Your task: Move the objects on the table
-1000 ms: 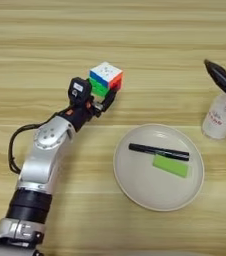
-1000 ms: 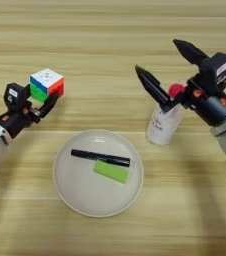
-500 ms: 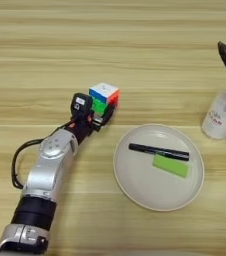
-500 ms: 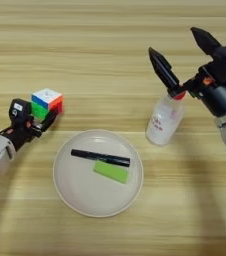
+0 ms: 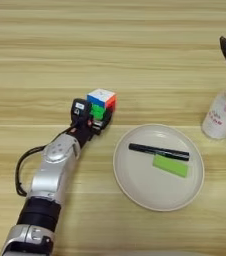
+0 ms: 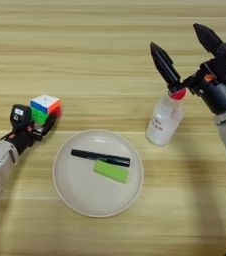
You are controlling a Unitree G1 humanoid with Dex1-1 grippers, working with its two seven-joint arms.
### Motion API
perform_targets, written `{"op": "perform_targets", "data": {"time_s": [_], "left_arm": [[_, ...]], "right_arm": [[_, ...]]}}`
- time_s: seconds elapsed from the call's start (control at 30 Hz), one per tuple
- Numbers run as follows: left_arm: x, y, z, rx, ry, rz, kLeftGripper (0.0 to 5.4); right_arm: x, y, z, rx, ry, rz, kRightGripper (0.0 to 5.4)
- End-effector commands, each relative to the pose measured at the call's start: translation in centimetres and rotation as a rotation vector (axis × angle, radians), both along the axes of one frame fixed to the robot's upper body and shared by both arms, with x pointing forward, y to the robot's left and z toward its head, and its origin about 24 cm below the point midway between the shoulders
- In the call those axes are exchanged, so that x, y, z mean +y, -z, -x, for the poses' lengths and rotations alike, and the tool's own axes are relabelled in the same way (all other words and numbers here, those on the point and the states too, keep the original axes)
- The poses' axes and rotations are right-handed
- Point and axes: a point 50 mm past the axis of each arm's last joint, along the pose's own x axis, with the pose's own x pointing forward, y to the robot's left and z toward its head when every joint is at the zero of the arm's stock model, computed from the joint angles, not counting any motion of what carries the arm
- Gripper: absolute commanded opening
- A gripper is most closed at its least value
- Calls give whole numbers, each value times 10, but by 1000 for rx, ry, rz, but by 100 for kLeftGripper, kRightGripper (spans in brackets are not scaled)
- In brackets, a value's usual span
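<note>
Left tool clamped on cube, resting on tabletop left of plate. Right tool spread wide above bottle, fingers clear of red cap. Cube: rigid, light, square faces suit pinching. Bottle: light, smooth, tippy; best taken mid-body, below cap. Pen, green block on plate.

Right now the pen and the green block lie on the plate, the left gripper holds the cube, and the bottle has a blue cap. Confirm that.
One thing is wrong: the bottle has a red cap, as the right eye view shows. The pen and green block do lie on the plate, and the left gripper holds the cube.
</note>
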Motion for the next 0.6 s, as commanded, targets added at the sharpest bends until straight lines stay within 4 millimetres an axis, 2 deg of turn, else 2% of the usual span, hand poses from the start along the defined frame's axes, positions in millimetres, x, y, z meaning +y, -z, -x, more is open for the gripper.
{"op": "perform_targets", "data": {"time_s": [0.03, 0.6], "left_arm": [[1, 2, 2, -13, -3, -26, 363], [1, -6, 2, -83, -19, -30, 518]], "right_arm": [[2, -7, 0, -30, -4, -1, 540], [1, -7, -1, -27, 0, -2, 540]]}}
